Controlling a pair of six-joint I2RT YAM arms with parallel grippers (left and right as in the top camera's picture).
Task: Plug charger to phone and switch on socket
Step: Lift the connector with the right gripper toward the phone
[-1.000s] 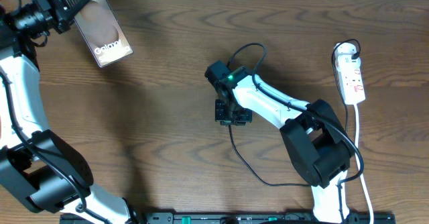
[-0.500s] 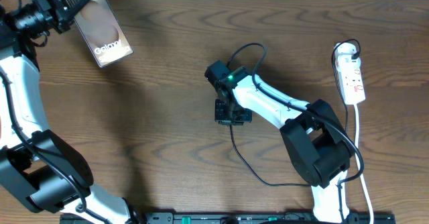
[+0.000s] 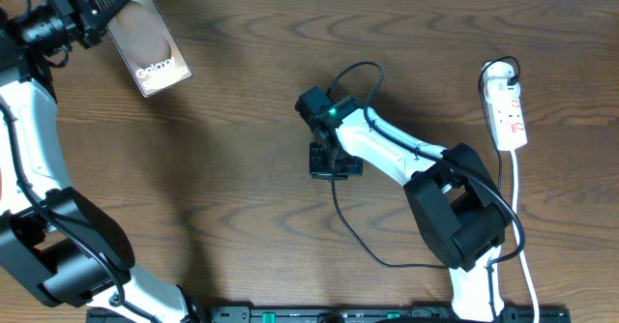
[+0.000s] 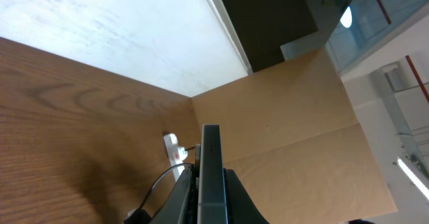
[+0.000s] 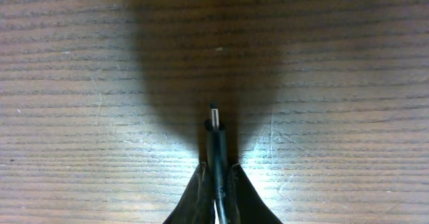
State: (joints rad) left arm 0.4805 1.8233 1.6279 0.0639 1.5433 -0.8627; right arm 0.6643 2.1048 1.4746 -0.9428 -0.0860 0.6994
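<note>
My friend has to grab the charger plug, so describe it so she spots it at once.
Go to the middle of the wooden table, where the right arm's fingers are shut on it. The charger plug is the small black tip with a metal end poking out past them, trailing a thin black cable, unlike the thick white cord of the power strip near the right edge.

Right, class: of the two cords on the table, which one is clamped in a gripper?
The thin black charger cable, pinched behind its plug tip by the right gripper; the thick white cord lies free.
</note>
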